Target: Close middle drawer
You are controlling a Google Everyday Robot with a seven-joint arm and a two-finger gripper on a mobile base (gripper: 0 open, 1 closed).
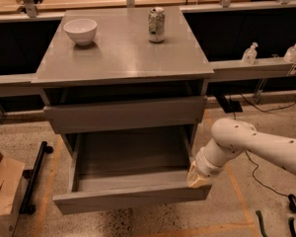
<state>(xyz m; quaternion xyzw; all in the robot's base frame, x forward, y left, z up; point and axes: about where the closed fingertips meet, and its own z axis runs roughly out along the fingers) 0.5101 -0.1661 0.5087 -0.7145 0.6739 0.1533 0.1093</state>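
Note:
The middle drawer (130, 197) is pulled far out of the grey cabinet, its deep tray empty and its plain flat front facing me. My gripper (198, 177), at the end of the white arm (251, 144), sits at the drawer's right front corner, against the top of the front panel. Above the open drawer, another grey drawer front (124, 114) stands slightly out from the cabinet.
On the cabinet top (123, 53) stand a white bowl (80, 30) at back left and a can (156, 24) at back right. A cardboard box (2, 191) and a black bar (34, 177) are on the floor at left. Cables lie on the floor at right.

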